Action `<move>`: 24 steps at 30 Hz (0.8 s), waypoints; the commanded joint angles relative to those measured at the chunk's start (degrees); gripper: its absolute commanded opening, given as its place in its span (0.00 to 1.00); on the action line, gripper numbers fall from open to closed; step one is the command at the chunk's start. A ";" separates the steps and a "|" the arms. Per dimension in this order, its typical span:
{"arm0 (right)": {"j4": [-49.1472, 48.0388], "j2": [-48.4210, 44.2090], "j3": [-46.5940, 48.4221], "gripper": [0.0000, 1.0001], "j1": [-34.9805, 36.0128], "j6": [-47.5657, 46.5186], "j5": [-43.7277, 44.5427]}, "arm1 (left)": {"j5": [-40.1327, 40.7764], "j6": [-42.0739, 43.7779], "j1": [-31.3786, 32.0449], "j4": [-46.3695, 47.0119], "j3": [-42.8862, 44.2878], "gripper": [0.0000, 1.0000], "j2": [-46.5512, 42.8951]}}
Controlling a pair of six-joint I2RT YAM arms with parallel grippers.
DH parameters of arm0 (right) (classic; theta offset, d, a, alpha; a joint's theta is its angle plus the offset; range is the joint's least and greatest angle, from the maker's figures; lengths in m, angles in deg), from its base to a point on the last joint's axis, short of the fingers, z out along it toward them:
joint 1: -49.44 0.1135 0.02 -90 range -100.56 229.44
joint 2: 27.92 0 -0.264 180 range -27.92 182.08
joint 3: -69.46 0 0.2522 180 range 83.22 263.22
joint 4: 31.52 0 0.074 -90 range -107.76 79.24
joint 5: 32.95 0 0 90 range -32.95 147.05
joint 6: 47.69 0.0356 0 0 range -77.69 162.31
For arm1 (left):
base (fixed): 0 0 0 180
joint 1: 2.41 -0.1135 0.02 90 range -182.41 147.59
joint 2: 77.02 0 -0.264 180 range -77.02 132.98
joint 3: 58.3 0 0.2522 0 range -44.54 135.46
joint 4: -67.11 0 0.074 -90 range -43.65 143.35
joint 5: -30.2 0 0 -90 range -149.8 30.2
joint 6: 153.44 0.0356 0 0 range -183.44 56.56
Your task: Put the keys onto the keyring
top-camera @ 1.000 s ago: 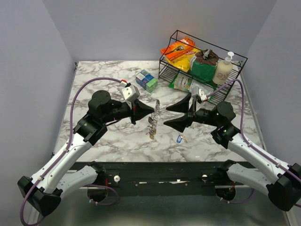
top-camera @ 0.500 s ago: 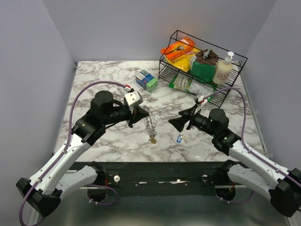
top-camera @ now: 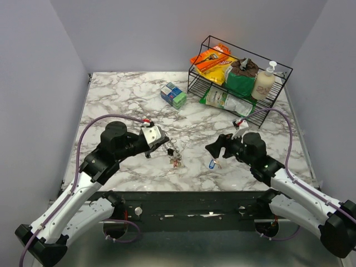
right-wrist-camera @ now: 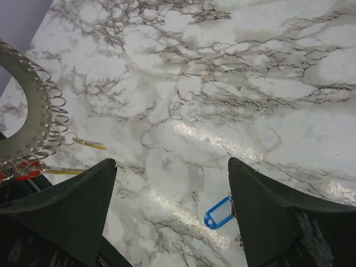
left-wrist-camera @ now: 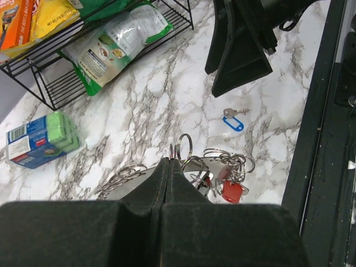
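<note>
1. Check the left gripper (left-wrist-camera: 169, 161). Its fingers are pressed flat together with no gap showing. A loop of the keyring (left-wrist-camera: 192, 158) emerges right at their tips, so judge the ring pinched there.
2. Check the right gripper (right-wrist-camera: 169, 161). It is spread wide and holds nothing. The blue key (right-wrist-camera: 219, 214) lies flat on the marble below it, nearer one finger than the other and touching neither.
3. Locate the keyring. It hangs from the left gripper above the worktop (top-camera: 122, 100), left of the middle. A red key (left-wrist-camera: 231, 191) and a yellow key (right-wrist-camera: 89, 143) appear already threaded on its coils.
4. Locate the blue key. It lies loose by the near edge, right of the middle, near the keyring but apart from it.
5. Expect the blue key to be light, thin and likely to skate on the polished surface. Take it across the plastic head, leaving its hole end free.
6. Expect the keyring to be springy. The coils will probably flex and sag, so keep the pinch firm.
7. Note the wire rack (top-camera: 278, 72) at the far right corner and the box (top-camera: 173, 95) toward the far edge. Both are well apart from the work.
</note>
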 commanded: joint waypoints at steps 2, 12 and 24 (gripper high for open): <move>9.78 -0.08 1.33 0.89 -0.16 3.45 7.28 | -0.27 4.04 0.00 4.64 -1.01 0.00 -1.61; 19.38 1.67 5.36 0.85 -0.16 2.76 12.66 | -2.65 2.99 0.00 1.82 0.40 0.00 1.99; 24.74 21.34 14.15 0.62 -0.07 -5.94 3.98 | -0.37 2.38 -0.09 0.42 1.36 0.00 2.78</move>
